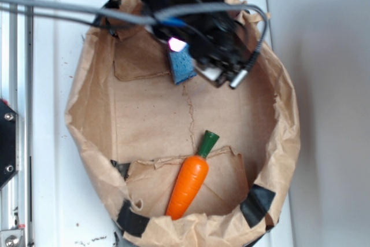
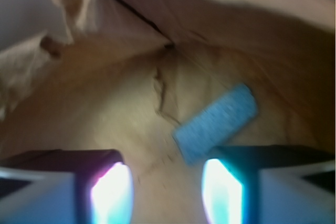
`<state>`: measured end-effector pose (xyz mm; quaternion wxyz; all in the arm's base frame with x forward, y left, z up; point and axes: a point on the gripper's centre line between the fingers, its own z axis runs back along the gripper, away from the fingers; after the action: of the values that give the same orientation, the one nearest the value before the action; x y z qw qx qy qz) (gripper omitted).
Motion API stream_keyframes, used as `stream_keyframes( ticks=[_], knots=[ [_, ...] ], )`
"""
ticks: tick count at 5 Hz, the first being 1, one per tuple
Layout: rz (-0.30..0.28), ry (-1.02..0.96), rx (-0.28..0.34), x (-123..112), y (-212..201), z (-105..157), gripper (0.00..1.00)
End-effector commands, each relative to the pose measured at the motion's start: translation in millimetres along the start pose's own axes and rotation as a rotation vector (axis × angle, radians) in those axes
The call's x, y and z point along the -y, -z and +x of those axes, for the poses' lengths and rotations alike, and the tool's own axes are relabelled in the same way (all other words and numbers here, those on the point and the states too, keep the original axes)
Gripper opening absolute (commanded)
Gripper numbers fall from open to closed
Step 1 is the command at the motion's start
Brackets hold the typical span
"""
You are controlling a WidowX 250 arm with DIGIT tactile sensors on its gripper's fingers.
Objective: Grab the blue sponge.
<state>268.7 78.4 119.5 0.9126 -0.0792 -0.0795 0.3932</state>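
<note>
The blue sponge (image 1: 181, 67) lies on the brown paper floor of a bag-like bowl, near its far wall, partly under the arm. In the wrist view the blue sponge (image 2: 216, 122) lies slanted, just ahead of the right fingertip. My gripper (image 2: 167, 192) hangs over it, open, with only bare paper between the two glowing pads. In the exterior view my gripper (image 1: 193, 56) is a dark mass with one lit pad held above the sponge, overlapping its upper left corner in view.
An orange toy carrot (image 1: 189, 182) with a green top lies near the front of the paper bowl (image 1: 87, 108). Crumpled paper walls rise all around. A grey cable (image 1: 87, 8) crosses the top. A metal rail (image 1: 17, 114) runs along the left.
</note>
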Motion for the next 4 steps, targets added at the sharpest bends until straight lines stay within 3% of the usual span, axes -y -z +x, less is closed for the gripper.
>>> stream_keyframes(
  ticks=[1,2,3,4],
  knots=[
    [0.038,-0.133,0.025,-34.6,-21.5,1.9,1.0],
    [0.076,-0.175,0.047,-38.7,-11.4,0.6,1.0],
    [0.079,-0.256,0.13,-35.2,-0.7,2.4,1.0],
    [0.079,-0.256,0.13,-35.2,-0.7,2.4,1.0]
  ],
)
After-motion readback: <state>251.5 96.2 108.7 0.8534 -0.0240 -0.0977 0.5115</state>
